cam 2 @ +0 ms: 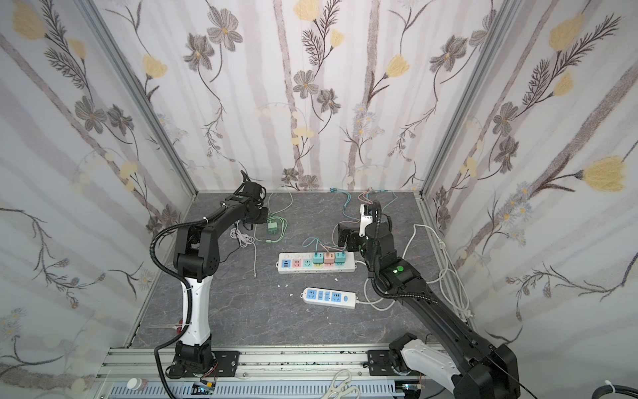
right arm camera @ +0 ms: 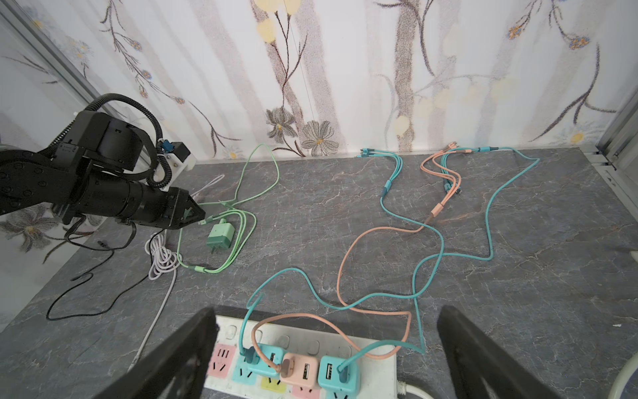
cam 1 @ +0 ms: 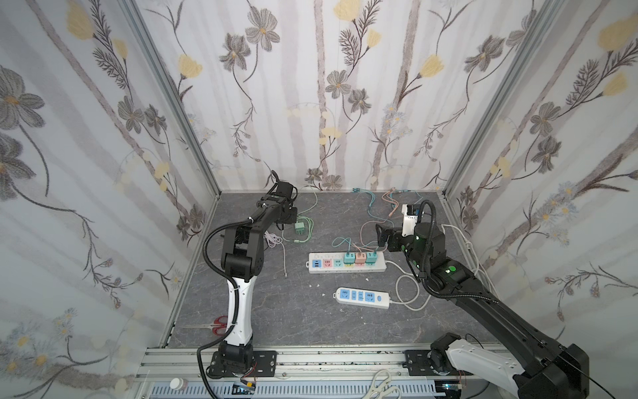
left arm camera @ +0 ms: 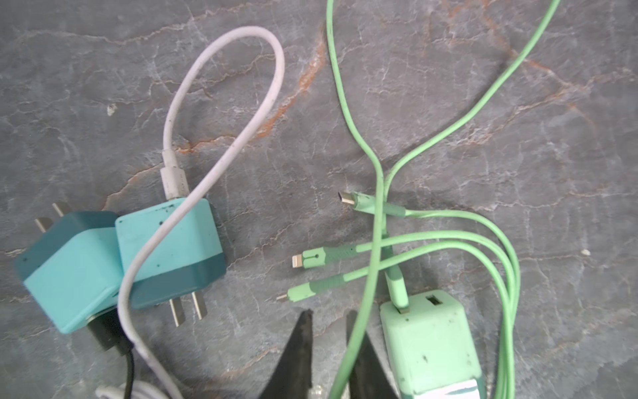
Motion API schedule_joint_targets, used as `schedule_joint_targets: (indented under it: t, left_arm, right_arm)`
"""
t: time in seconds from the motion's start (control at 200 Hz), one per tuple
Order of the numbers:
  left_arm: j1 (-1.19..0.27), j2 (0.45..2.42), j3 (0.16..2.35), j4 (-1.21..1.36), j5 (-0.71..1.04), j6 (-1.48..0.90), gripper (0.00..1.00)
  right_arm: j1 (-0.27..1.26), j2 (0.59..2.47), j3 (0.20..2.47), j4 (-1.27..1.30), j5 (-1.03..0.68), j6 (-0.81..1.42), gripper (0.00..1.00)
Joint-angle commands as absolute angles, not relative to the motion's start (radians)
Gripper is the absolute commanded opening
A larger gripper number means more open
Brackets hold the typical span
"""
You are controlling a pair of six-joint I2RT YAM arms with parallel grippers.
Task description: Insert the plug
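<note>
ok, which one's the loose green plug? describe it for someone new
Start at the long white power strip, then look back-left to the left pincer. Beside its tip lies the green plug, on its side among loops of matching green cable; it is the only mint-green cube, other plugs are teal or pink.

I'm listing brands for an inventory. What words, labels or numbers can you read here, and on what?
Nothing reads clearly.
Camera mount on the right arm: dark print, too blurred.
Long power strip: small marks beside its sockets, too small.
</note>
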State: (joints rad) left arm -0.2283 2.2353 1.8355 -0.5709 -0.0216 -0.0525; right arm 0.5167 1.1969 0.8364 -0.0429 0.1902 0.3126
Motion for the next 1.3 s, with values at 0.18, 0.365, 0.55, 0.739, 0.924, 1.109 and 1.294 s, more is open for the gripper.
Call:
schedule_joint_targets:
  t: [0.18, 0.365, 0.55, 0.739, 0.924, 1.109, 1.294]
  left_arm:
    - [-0.311, 1.84, 1.536, -0.542, -0.035, -0.087, 0.0]
    - [-0.363, 1.556, 1.386, -0.565, -0.041, -0.163, 0.0]
    - [-0.437, 1.326, 1.349, -0.61, -0.083, -0.284, 0.0]
    - [-0.508, 1.269, 1.431, -0.673, -0.134, -0.335, 0.0]
    - [-0.547, 1.279, 1.514, -0.658, -0.119, -0.344, 0.0]
    - [-0.547, 1.305, 1.537, -0.598, -0.045, -0.366, 0.0]
    - [-0.546, 1.326, 1.571, -0.582, -0.015, -0.398, 0.0]
  right_arm:
    - [0.515, 1.211, 0.844, -0.03, 0.16, 0.33, 1.0]
    - [0.514, 1.242, 0.859, -0.011, 0.126, 0.34, 0.99]
    - [0.514, 1.265, 0.867, -0.007, 0.064, 0.347, 0.99]
    - [0.514, 1.29, 0.877, 0.016, -0.037, 0.339, 0.99]
    - [0.519, 1.327, 0.886, 0.045, -0.212, 0.282, 0.99]
    - [0.593, 1.419, 0.887, 0.13, -0.325, 0.172, 0.99]
    - [0.681, 1.567, 0.897, 0.3, -0.4, 0.092, 0.99]
